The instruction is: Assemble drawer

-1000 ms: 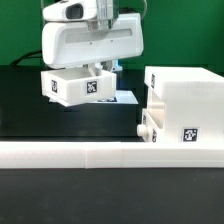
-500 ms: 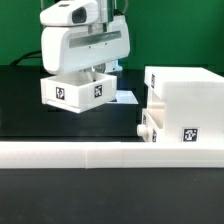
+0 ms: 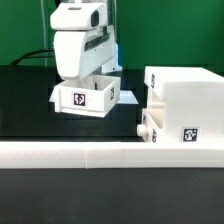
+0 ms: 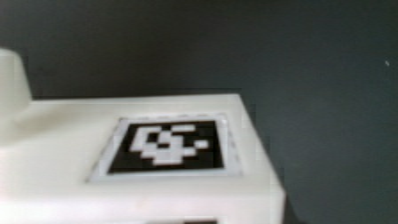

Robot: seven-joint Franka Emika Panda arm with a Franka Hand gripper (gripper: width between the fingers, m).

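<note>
In the exterior view my gripper (image 3: 92, 72) reaches down into a small white drawer tray (image 3: 85, 99) and is shut on it. The tray hangs just above the black table with a tag on its near face. It sits apart from, and to the exterior view's left of, the large white cube housing (image 3: 186, 95). A second tray with a knob (image 3: 146, 127) sits low in the housing's left side. The wrist view shows a white face of the held tray with its tag (image 4: 166, 148). My fingertips are hidden in both views.
A long low white rail (image 3: 100, 152) runs across the front of the table. The marker board (image 3: 127, 97) lies flat behind the held tray, between it and the housing. A green wall is behind.
My gripper has turned and moved toward the exterior view's right with the tray. The tray was higher; it is now lower, closer to the housing.
</note>
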